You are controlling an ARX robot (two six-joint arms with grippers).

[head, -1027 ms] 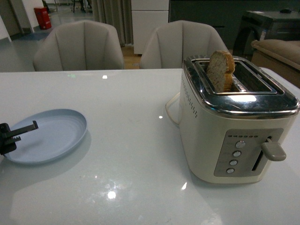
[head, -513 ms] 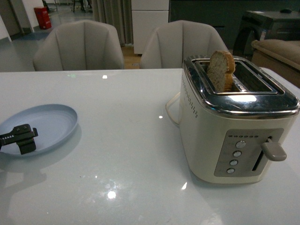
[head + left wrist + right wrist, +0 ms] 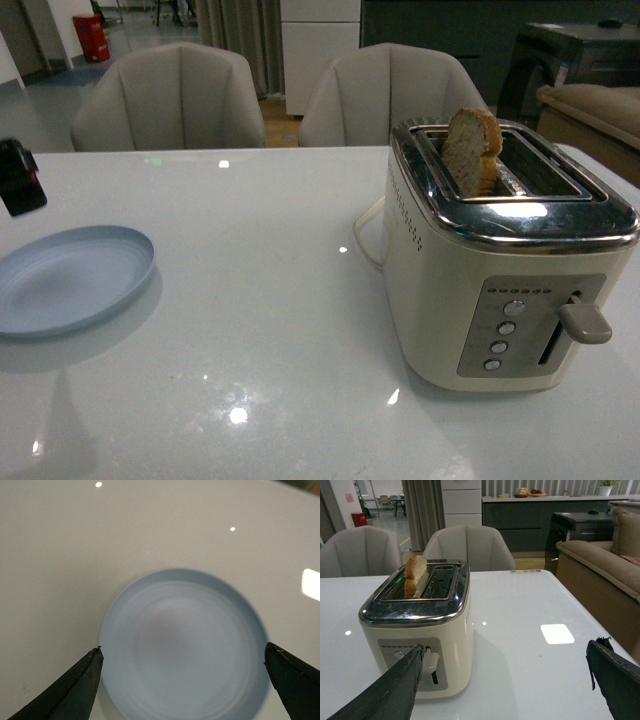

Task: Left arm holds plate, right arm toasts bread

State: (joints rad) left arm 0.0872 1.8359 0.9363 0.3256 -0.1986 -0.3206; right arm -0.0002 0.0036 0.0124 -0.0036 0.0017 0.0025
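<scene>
Lying flat on the glossy white desk (image 3: 270, 300), the pale-blue plate (image 3: 70, 278) sits at its left side, well apart from the cream toaster (image 3: 500, 260) on the right. A slice of bread (image 3: 470, 150) stands upright in one slot of that toaster, poking above the chrome top.

Only the left wrist view shows the plate from straight above: the left pincer (image 3: 182, 680) hangs over it with its fingers (image 3: 75, 690) spread wide, one at each side of the plate's rim, touching nothing. In the front view just a black part of the left arm (image 3: 20, 177) shows at the left edge, above and behind the plate.

Only the right wrist view shows the right pincer (image 3: 505, 685), fingers far apart and empty, near the toaster's lever end, with the bread in the slot farther from it.

Beyond the desk stand two grey chairs (image 3: 170, 95); a brown sofa (image 3: 600, 565) sits to the right.
</scene>
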